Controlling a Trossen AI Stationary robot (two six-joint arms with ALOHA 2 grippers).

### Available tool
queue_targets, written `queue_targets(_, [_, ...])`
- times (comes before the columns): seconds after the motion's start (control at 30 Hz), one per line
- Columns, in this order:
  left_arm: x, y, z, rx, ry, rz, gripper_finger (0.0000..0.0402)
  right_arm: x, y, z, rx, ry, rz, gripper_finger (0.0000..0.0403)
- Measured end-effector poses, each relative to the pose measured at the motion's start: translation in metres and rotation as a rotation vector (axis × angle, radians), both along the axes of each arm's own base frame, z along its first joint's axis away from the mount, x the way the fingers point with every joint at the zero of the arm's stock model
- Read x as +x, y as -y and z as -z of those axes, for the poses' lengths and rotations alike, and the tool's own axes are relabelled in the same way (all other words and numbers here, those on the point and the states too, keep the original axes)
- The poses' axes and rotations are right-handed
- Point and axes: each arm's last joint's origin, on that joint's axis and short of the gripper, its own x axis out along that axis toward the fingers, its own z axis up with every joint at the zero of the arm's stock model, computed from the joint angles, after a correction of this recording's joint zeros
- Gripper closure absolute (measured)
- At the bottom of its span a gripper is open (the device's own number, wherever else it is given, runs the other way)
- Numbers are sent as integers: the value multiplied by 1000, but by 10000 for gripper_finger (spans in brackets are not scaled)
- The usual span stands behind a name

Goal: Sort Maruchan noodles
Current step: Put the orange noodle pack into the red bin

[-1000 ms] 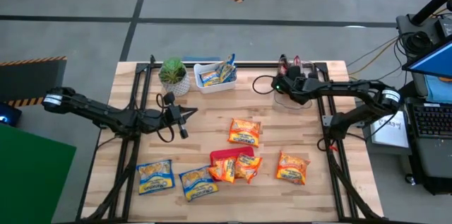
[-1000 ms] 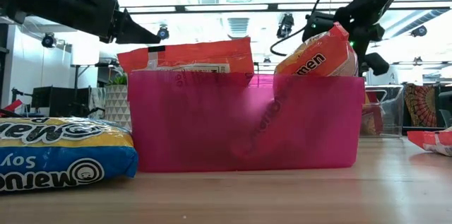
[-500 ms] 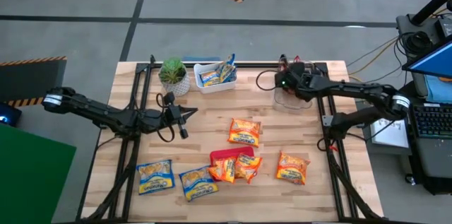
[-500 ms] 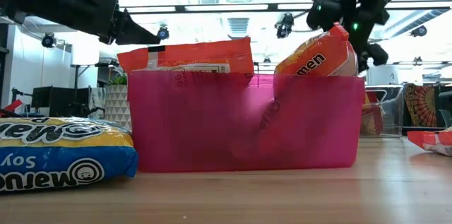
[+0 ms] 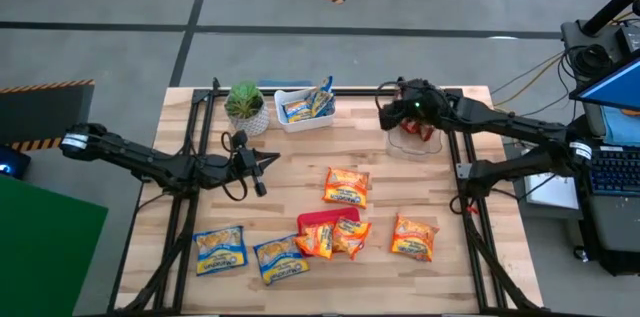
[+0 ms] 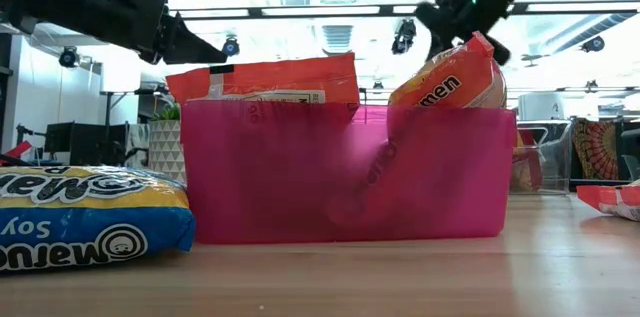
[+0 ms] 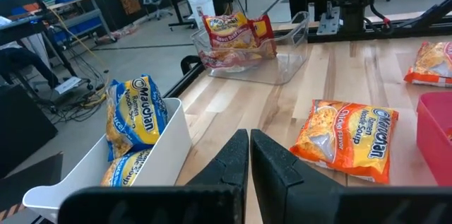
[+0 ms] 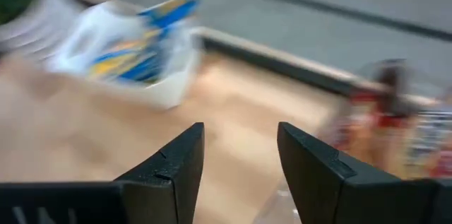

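- Wooden bench point(image 5: 300, 172), slatted, framed by dark rails, grey floor around it.
- Right arm: right pincer point(image 5: 388, 114) is lifting and turning above the clear bin point(image 5: 412, 142); fingers parted, nothing between them.
- Left arm: left pincer point(image 5: 270, 160) waits mid-bench, fingers closed, empty.
- Pink bin point(image 6: 345, 172): two orange packets upright inside.
- Clear bin: dark red packet point(image 7: 233, 32) now rests inside, released a second ago; that sort looks done.
- White bin: blue-and-yellow packets point(image 7: 138, 111) inside.
- Loose Maruchan noodles: orange packet point(image 5: 346, 186) mid-bench, another point(image 5: 414, 237) near the front, two blue-and-yellow point(image 5: 219, 250) front left, all unsorted.
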Motion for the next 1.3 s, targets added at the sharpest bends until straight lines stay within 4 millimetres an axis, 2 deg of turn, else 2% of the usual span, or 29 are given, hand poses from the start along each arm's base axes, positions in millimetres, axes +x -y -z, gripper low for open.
queue_targets(0.17, [0, 0, 0, -4, 2, -1, 402, 19, -19, -4, 95, 40, -248, 248])
queue_targets(0.37, [0, 0, 0, -32, 19, -6, 402, 37, -40, 10, 249, 24, -424, 255])
queue_targets(0.57, [0, 0, 0, -70, 38, -8, 402, 43, -57, 38, 412, -74, -450, 255])
queue_targets(0.8, [2, 2, -2, -93, 57, 67, 402, 48, -79, 75, 541, -211, -475, 255])
queue_targets(1.03, [11, 4, 3, -89, 65, 68, 402, 63, -93, 103, 564, -323, -501, 257])
queue_targets(1.13, [17, 5, 8, -66, 63, 73, 402, 70, -94, 119, 556, -379, -489, 257])
queue_targets(1.3, [24, 6, 13, -40, 62, 78, 402, 87, -93, 140, 527, -367, -525, 257])
